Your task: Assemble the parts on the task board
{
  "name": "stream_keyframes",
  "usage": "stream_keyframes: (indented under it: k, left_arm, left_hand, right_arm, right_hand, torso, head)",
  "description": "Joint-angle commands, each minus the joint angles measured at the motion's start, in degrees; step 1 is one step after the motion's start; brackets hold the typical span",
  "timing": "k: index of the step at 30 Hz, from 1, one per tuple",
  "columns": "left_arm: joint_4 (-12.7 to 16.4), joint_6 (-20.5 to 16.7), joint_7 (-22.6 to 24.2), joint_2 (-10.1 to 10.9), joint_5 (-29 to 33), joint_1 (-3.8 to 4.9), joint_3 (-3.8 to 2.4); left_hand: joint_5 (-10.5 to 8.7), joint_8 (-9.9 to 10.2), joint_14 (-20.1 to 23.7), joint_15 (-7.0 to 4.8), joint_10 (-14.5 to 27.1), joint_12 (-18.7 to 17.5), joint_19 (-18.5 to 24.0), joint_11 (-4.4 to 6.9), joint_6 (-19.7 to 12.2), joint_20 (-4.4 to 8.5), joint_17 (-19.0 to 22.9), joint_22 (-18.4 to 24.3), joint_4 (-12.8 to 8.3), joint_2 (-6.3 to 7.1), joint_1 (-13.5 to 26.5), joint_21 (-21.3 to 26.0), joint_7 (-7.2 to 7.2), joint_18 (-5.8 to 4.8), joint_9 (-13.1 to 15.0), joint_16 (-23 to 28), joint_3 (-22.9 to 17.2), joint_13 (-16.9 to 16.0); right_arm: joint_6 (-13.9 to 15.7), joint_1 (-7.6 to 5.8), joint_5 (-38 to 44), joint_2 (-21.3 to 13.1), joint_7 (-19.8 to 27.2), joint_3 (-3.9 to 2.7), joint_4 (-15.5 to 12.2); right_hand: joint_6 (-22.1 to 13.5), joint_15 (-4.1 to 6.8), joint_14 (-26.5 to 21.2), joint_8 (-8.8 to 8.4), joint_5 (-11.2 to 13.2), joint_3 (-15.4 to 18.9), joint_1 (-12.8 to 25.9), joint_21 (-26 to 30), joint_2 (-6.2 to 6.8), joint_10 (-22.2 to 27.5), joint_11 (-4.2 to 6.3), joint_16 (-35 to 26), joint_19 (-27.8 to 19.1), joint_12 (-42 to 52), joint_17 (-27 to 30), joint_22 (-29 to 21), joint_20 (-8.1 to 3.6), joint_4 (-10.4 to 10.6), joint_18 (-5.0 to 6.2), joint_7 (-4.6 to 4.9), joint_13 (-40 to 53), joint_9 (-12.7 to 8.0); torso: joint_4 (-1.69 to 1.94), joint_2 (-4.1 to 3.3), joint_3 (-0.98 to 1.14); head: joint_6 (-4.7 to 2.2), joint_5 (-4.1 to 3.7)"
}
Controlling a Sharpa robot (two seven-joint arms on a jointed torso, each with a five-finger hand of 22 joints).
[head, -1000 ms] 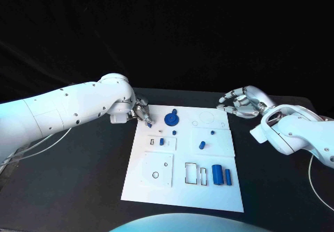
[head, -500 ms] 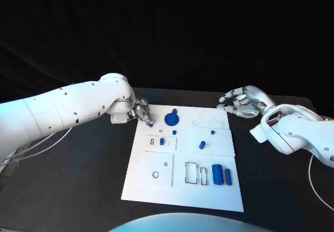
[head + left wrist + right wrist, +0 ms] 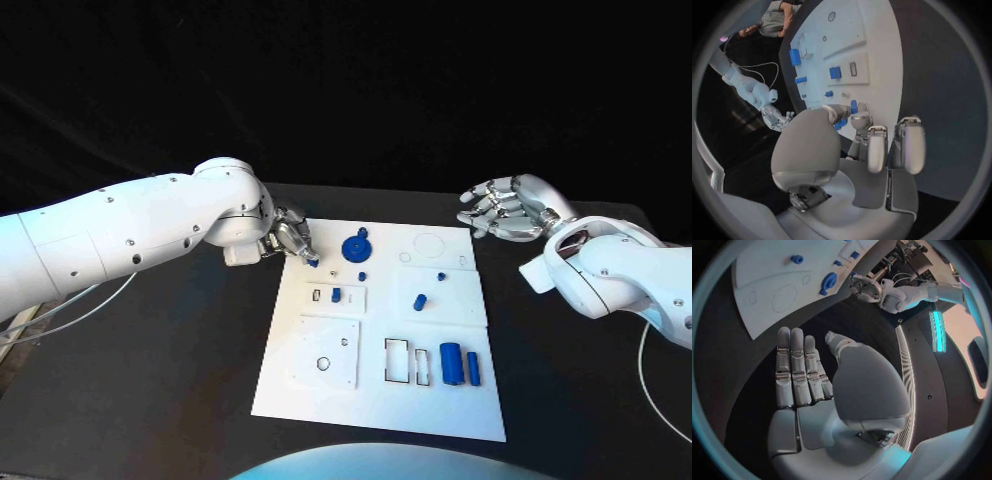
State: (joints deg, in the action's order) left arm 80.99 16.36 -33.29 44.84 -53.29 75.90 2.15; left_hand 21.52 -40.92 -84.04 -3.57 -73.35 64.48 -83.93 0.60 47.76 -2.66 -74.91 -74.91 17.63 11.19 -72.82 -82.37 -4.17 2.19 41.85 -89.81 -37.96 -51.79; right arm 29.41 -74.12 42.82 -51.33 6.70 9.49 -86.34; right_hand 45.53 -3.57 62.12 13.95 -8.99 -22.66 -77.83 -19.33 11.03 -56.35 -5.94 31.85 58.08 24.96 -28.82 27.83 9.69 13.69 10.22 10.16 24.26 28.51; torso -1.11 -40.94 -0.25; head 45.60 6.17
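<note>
The white task board [image 3: 382, 400] lies in the middle of the black table. My left hand [image 3: 293, 240] hovers at its far left corner and pinches a small blue part [image 3: 310, 262] between thumb and finger; the left wrist view shows that part [image 3: 853, 106] at the fingertips. My right hand [image 3: 505, 212] hangs past the board's far right corner, fingers straight and empty, as the right wrist view [image 3: 807, 375] confirms. A round blue part [image 3: 356, 243] sits near the far edge. Two blue cylinders [image 3: 459, 363] lie side by side at the near right.
Smaller blue parts [image 3: 336, 293] [image 3: 418, 299] [image 3: 362, 274] stand mid-board. Rectangular outlines [image 3: 404, 360] and a square panel with a small hole [image 3: 325, 352] mark the near half. Black table [image 3: 173, 380] surrounds the board on both sides.
My right hand has uncurled its fingers and turned slightly. My left hand has risen a little at the board corner with the blue part still pinched.
</note>
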Motion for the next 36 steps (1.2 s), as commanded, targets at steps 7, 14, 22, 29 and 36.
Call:
stream_keyframes:
  k: [7, 14, 22, 29, 36]
  left_arm:
    - [6.29, -5.61, 2.00, 3.77, 1.18, -0.29, -0.02]
    - [9.48, -6.24, 2.94, 5.44, -1.61, -1.00, 0.03]
    - [11.00, -5.10, 3.16, 5.77, -5.19, -2.15, 0.41]
    - [11.43, -4.88, 2.68, 5.47, -7.22, -3.27, 0.68]
    - [11.56, -4.84, 2.47, 5.23, -8.86, -3.62, 0.74]
  left_hand:
    - [0.65, -1.58, -5.96, -0.64, -0.67, -0.04, -0.80, 0.23, 0.77, 0.55, -15.09, -3.52, -10.91, 2.04, 1.88, -0.46, 0.48, 0.51, 0.33, -0.19, -13.08, 0.64]
    - [0.88, -2.28, -5.96, -0.80, -1.36, 0.47, -0.91, 0.44, 1.05, 0.71, -15.09, -3.78, -11.69, 2.79, 2.64, -0.62, 0.69, 0.46, 0.44, -0.19, -14.28, -0.01]
    - [1.07, -2.73, -5.96, -0.89, -1.51, 0.44, -1.00, 0.56, 1.38, 0.80, -15.09, -4.00, -12.23, 3.42, 3.03, -0.76, 0.83, 0.41, 0.47, -0.19, -15.00, 0.09]
    - [1.40, -3.08, -5.96, -0.97, -1.99, 0.85, -1.23, 0.66, 1.60, 0.88, -15.09, -4.50, -12.42, 3.84, 3.48, -1.07, 0.93, 0.30, 0.50, -0.19, -15.41, -0.43]
    - [1.92, -3.52, -5.96, -1.07, -2.28, 0.98, -1.43, 0.80, 1.84, 0.98, -15.09, -4.94, -12.66, 4.24, 3.94, -1.36, 1.08, 0.21, 0.56, -0.19, -15.87, -0.54]
  right_arm:
    - [-0.61, 0.01, -9.66, 0.43, 5.62, 0.02, 2.58]
    - [-0.82, 0.01, -10.60, 0.70, 6.40, 0.05, 3.47]
    - [-0.74, 0.03, -11.08, 0.90, 6.73, 0.12, 3.77]
    - [-0.60, 0.03, -11.27, 0.92, 6.93, 0.15, 3.80]
    - [-0.51, 0.04, -11.44, 0.90, 7.01, 0.15, 3.77]
  right_hand:
    - [2.99, -2.62, -2.84, -3.31, -0.17, -2.24, 0.36, 11.75, 0.27, -2.72, -2.70, -15.48, -0.76, -9.81, 7.79, -11.72, 2.83, -1.71, 0.28, 1.95, -15.10, -3.24]
    - [3.23, -3.52, -3.57, -4.65, -0.28, -2.32, 0.94, 15.28, -0.16, -3.30, -3.27, -19.71, -1.20, -13.23, 10.98, -16.04, 3.82, -3.04, 0.32, 2.28, -19.60, -4.41]
    - [2.91, -3.80, -3.58, -5.22, -0.30, -2.06, 1.26, 15.65, -0.15, -3.17, -3.68, -20.58, -1.28, -14.17, 11.79, -17.12, 4.06, -3.41, 0.31, 2.80, -20.47, -4.79]
    - [2.84, -3.93, -3.68, -5.41, -0.39, -1.98, 1.36, 15.72, -0.25, -2.97, -3.80, -20.96, -1.45, -14.58, 12.13, -17.58, 4.17, -3.58, 0.30, 2.87, -20.62, -4.93]
    - [2.80, -3.98, -3.70, -5.51, -0.42, -1.91, 1.43, 15.73, -0.27, -2.86, -3.87, -21.13, -1.53, -14.79, 12.29, -17.81, 4.23, -3.65, 0.30, 2.95, -20.66, -5.00]
  torso:
    - [-0.03, 0.04, -0.06]
    - [0.04, 0.03, -0.03]
    - [-0.06, -0.08, -0.06]
    - [-0.06, -0.18, -0.06]
    - [-0.10, -0.13, -0.03]
  head:
    - [-0.01, 0.18]
    - [0.09, 0.32]
    - [0.32, 0.70]
    - [0.54, 0.64]
    - [0.79, 0.71]
